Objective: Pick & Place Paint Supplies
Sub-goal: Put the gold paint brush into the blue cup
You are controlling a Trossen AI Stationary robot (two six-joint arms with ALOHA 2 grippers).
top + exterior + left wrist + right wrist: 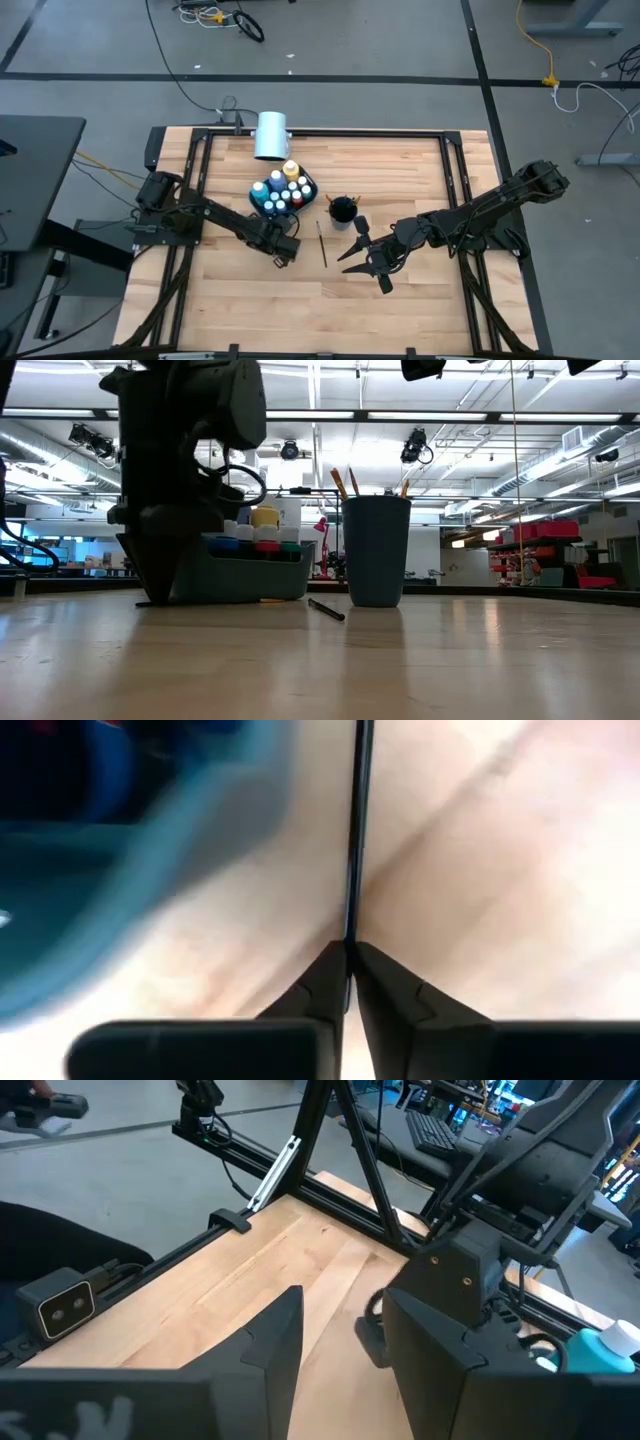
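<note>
A teal tray (283, 190) of small paint bottles stands mid-table. Beside it is a dark cup (341, 210) with brushes upright in it. One thin dark paintbrush (321, 243) lies flat on the wood. My left gripper (285, 252) is low at the tray's near side, shut on another thin dark brush (356, 820). My right gripper (350, 262) is open and holds nothing, above the table on the near-right side of the cup. The left arm hides the held brush from above. My left gripper (350, 955) pinches the thin dark brush between its two fingertips, partway along the brush. The fingers come down from above, their tips at the table top (150, 598). The brush runs straight on from the tips, beside the tray (120, 870).
A large light-blue cylinder (270, 135) lies at the far edge behind the tray. Black frame rails (320, 131) border the table. The wood toward the near edge (320, 310) is bare. In the right wrist view, the left arm's gripper (460, 1280) stands beyond my open fingers.
</note>
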